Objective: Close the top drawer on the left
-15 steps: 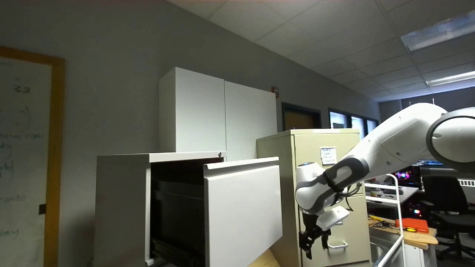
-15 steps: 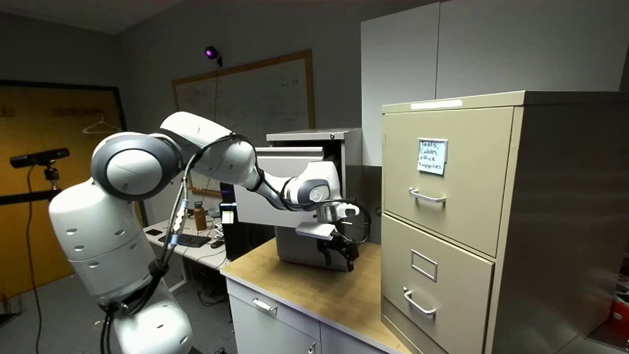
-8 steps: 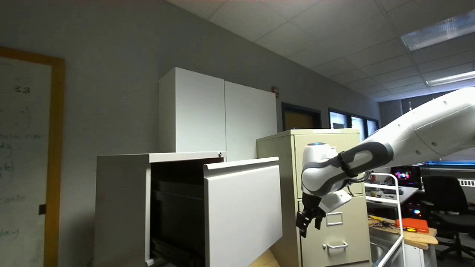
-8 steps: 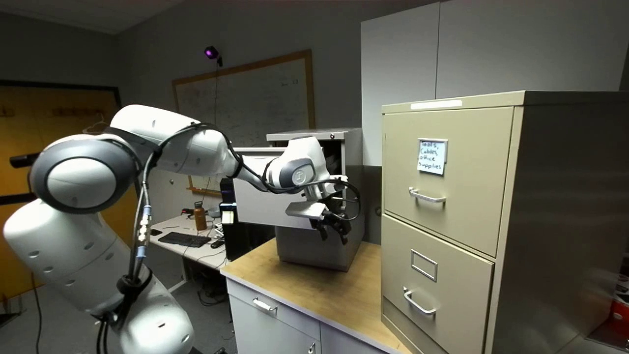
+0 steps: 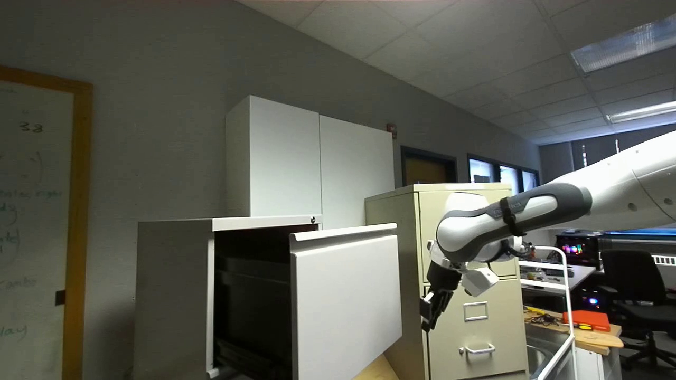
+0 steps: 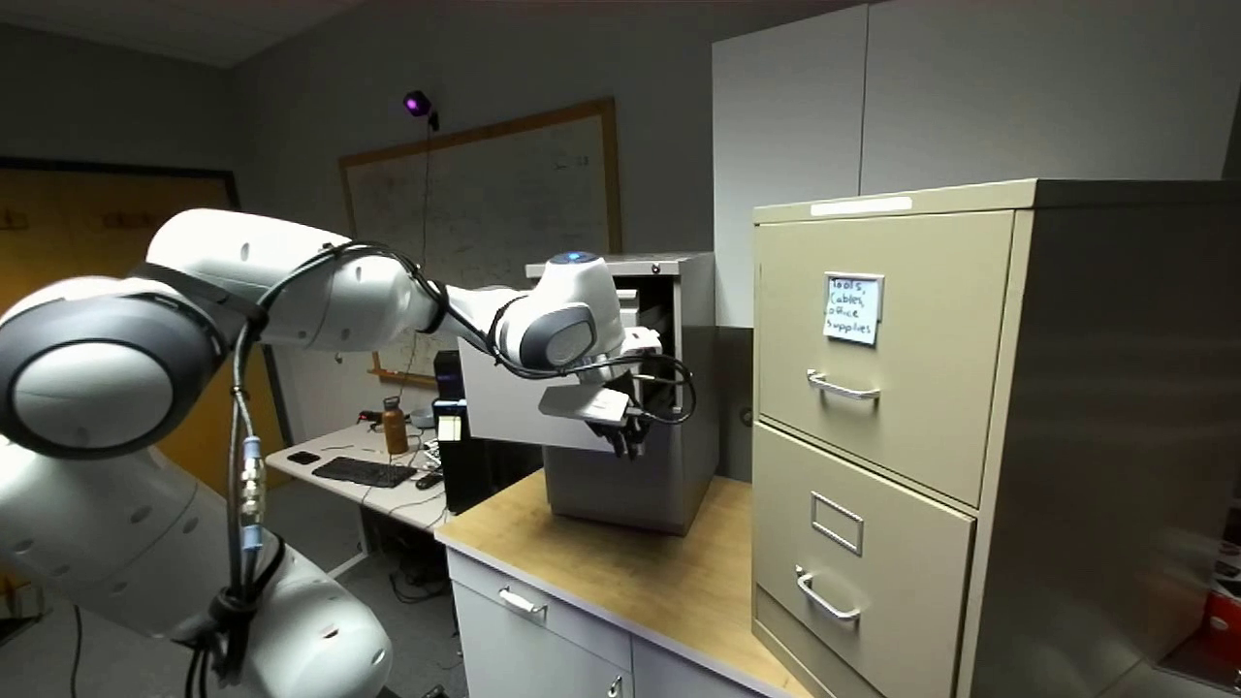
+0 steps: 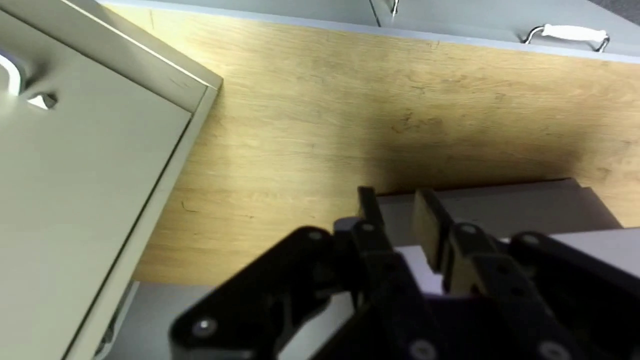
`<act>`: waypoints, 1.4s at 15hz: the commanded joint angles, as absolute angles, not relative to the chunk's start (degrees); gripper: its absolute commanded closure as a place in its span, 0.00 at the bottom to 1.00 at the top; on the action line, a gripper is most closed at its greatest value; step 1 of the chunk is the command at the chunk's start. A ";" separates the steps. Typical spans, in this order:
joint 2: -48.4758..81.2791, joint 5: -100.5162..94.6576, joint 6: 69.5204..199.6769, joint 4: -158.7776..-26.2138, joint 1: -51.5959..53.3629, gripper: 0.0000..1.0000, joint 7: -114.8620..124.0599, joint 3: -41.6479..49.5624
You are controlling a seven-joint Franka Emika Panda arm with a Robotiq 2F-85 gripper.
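The top drawer (image 5: 346,303) stands pulled well out of the grey cabinet (image 5: 171,295), its flat light front facing outward and its inside dark. In an exterior view the arm covers part of that drawer front (image 6: 504,407). My gripper (image 5: 429,319) points down in front of the drawer, with a space between them. Seen from elsewhere, the gripper (image 6: 625,448) overlaps the drawer front's lower right corner. In the wrist view the gripper (image 7: 396,195) has a narrow gap between its fingers and nothing in it. A white piece of the drawer (image 7: 605,250) shows at lower right.
A beige filing cabinet (image 6: 882,339) with handled drawers stands to the right, close to the gripper. Both cabinets rest on a wooden countertop (image 6: 620,582). White cupboard doors (image 5: 285,158) rise behind. A desk with a keyboard (image 6: 364,472) and bottle (image 6: 394,427) lies beyond.
My gripper has risen and drawn back from the cabinet. Its fingers have come closer together. The drawer has stayed where it was.
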State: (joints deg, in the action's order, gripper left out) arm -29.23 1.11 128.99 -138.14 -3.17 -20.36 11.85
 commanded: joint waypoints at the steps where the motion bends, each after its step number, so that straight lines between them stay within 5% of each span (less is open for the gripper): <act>1: -35.27 0.85 133.63 -142.69 -1.03 0.97 -28.12 12.74; 8: -41.66 6.82 141.10 -145.55 4.69 0.96 -28.32 15.24; 21: -29.20 18.58 136.99 -131.73 14.91 0.98 -29.05 16.16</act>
State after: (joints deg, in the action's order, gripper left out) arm -34.58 15.92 138.21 -137.43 13.43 -28.94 16.38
